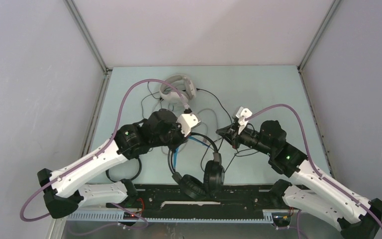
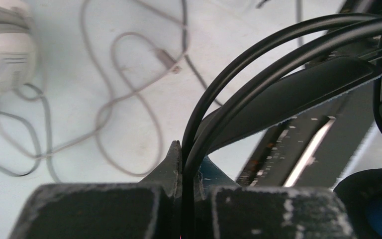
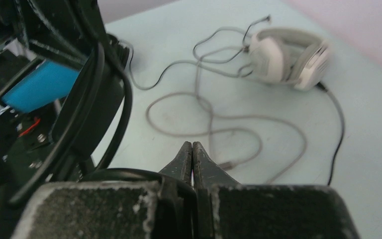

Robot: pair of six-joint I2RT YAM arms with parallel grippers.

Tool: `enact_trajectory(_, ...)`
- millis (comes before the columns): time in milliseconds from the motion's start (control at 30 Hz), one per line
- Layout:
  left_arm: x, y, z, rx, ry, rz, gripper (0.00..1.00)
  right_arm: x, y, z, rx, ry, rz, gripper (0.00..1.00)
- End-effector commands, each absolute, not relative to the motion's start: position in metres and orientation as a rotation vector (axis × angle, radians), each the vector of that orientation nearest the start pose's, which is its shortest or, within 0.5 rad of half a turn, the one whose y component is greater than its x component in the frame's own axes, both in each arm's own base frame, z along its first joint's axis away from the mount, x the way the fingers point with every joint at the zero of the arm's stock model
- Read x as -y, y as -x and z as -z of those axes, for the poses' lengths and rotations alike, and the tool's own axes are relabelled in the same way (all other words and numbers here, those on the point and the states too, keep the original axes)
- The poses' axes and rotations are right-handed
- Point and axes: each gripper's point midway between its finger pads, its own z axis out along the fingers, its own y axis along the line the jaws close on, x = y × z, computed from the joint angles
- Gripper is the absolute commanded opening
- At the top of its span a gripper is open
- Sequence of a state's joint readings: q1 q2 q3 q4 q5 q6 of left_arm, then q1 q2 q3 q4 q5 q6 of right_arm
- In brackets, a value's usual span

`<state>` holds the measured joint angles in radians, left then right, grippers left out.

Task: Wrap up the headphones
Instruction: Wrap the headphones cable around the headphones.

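The black headphones [image 1: 205, 175] with blue accents hang by their headband at the table's near centre. My left gripper [image 1: 185, 133] is shut on their thin black headband wires [image 2: 238, 74], above the padded band [image 2: 303, 89]. My right gripper [image 1: 223, 132] is shut, and a thin black cable [image 3: 129, 174] runs into the base of its fingers [image 3: 184, 162]. The white-grey headphones [image 1: 176, 87] lie at the back centre, also in the right wrist view [image 3: 288, 57], with their grey cable [image 3: 229, 119] looped loosely on the table. A slim black loop [image 1: 114, 175] shows partly under the left arm.
A black rail [image 1: 248, 195] runs along the table's near edge, just below the black ear cups. Grey and black cables [image 1: 214, 102] sprawl between the white-grey headphones and both grippers. Grey walls close the table on three sides.
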<state>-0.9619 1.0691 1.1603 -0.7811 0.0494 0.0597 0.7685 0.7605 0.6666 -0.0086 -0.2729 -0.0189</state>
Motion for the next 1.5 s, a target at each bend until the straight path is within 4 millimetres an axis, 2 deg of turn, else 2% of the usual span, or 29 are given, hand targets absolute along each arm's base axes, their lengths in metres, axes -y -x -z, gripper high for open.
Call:
enact_trajectory(0, 0.227, -0.204, -0.254, -1.909, -1.074, 0.208, 0.00, -0.257, -0.181, -0.270, -1.635, 0.859, -0.870, 0.00)
enact_trajectory(200, 0.210, -0.227, -0.261, -1.863, -0.953, 0.013, 0.00, -0.253, -0.182, -0.276, -1.793, 0.804, -0.861, 0.00)
enact_trajectory(333, 0.199, -0.238, -0.269, -1.836, -0.873, -0.078, 0.00, -0.255, -0.165, -0.288, -1.829, 0.790, -0.962, 0.00)
enact_trajectory(433, 0.193, -0.243, -0.273, -1.833, -0.825, -0.120, 0.00, -0.262, -0.148, -0.311, -1.771, 0.809, -1.091, 0.00)
enact_trajectory(600, 0.190, -0.245, -0.276, -1.808, -0.784, -0.116, 0.00, -0.273, -0.131, -0.344, -1.662, 0.813, -1.256, 0.02)
enact_trajectory(767, 0.185, -0.245, -0.282, -1.796, -0.735, -0.111, 0.00, -0.289, -0.127, -0.358, -1.604, 0.812, -1.328, 0.07)
enact_trajectory(967, 0.190, -0.243, -0.288, -1.801, -0.660, -0.034, 0.00, -0.310, -0.127, -0.378, -1.506, 0.791, -1.373, 0.11)
enact_trajectory(1200, 0.194, -0.244, -0.301, -1.837, -0.436, 0.085, 0.00, -0.329, -0.139, -0.379, -1.516, 0.708, -1.372, 0.11)
enact_trajectory(1333, 0.192, -0.249, -0.301, -1.877, -0.345, 0.063, 0.00, -0.347, -0.133, -0.374, -1.508, 0.741, -1.405, 0.15)
enact_trajectory(1467, 0.188, -0.251, -0.308, -1.887, -0.198, 0.094, 0.00, -0.355, -0.132, -0.367, -1.515, 0.748, -1.371, 0.18)
